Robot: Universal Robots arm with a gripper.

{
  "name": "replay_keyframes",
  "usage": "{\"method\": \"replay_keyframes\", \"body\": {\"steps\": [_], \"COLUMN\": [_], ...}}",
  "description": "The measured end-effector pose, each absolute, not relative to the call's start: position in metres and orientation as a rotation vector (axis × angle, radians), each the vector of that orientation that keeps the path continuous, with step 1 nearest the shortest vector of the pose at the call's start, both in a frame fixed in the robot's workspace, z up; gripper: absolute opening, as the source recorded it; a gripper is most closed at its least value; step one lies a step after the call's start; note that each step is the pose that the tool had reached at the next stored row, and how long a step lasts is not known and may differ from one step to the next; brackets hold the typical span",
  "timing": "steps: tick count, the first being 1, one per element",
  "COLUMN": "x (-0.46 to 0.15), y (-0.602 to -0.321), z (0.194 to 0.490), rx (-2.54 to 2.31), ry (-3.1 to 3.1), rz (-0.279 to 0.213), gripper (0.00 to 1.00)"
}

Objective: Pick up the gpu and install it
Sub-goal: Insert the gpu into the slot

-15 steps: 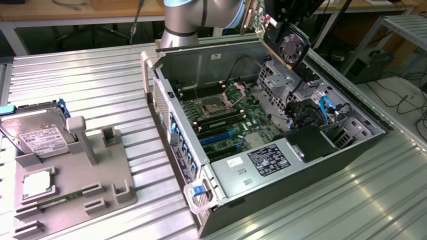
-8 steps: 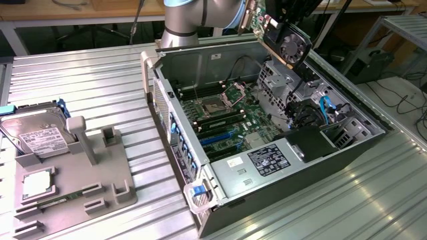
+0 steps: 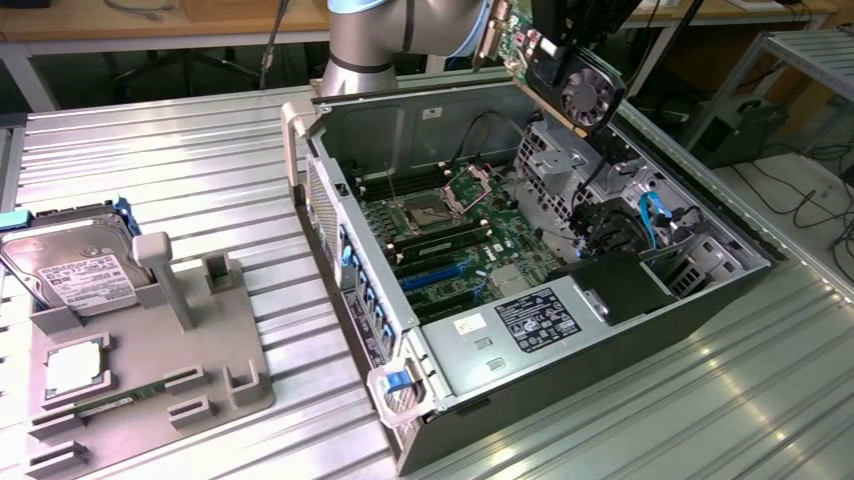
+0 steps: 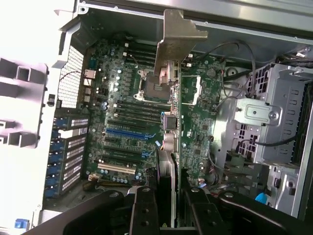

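1. One gpu (image 3: pixel 571 75), its single round fan facing outward, hangs tilted above the open computer case (image 3: pixel 400 400), over the far rim
2. One gripper (image 4: pixel 166 196) is clamped on the card's edge; in the wrist view the card's silver bracket (image 4: pixel 178 36) is at the far end from the gripper
3. One hard drive (image 3: pixel 74 265) rests in the grey tray (image 3: pixel 200 360), well apart from the case
4. Open room lies between card and board
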State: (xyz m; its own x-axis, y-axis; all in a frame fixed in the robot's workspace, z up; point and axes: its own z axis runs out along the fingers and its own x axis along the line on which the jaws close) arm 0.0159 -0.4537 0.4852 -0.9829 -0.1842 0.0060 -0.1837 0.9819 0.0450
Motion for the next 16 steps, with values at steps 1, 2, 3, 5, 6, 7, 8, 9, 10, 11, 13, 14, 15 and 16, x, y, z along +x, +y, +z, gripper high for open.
{"method": "replay_keyframes", "body": {"steps": [1, 2, 3, 5, 6, 7, 8, 9, 10, 11, 13, 14, 15, 16], "x": [0.0159, 0.0159, 0.0158, 0.0159, 0.0159, 0.0159, 0.0159, 0.0159, 0.0159, 0.0159, 0.0159, 0.0159, 0.0159, 0.0159], "y": [-0.4537, -0.4537, -0.4537, -0.4537, -0.4537, -0.4537, -0.4537, -0.4538, -0.4538, -0.4538, -0.4538, -0.4538, -0.4538, -0.4538], "z": [0.4852, 0.4851, 0.4851, 0.4852, 0.4851, 0.4852, 0.4851, 0.4851, 0.4851, 0.485, 0.485, 0.485, 0.485, 0.485], "rx": [0.308, 0.324, 0.343, 0.375, 0.39, 0.404, 0.417, 0.432, 0.447, 0.461, 0.491, 0.513, 0.53, 0.545], "ry": [-3.115, -3.113, -3.111, -3.107, -3.106, -3.104, -3.102, -3.1, -3.098, -3.096, -3.092, -3.088, -3.085, -3.083], "rz": [-0.069, -0.069, -0.069, -0.069, -0.069, -0.068, -0.068, -0.068, -0.068, -0.068, -0.068, -0.067, -0.067, -0.067], "gripper": [0.27, 0.27, 0.27, 0.27, 0.27, 0.27, 0.27, 0.27, 0.27, 0.27, 0.27, 0.27, 0.27, 0.27]}}
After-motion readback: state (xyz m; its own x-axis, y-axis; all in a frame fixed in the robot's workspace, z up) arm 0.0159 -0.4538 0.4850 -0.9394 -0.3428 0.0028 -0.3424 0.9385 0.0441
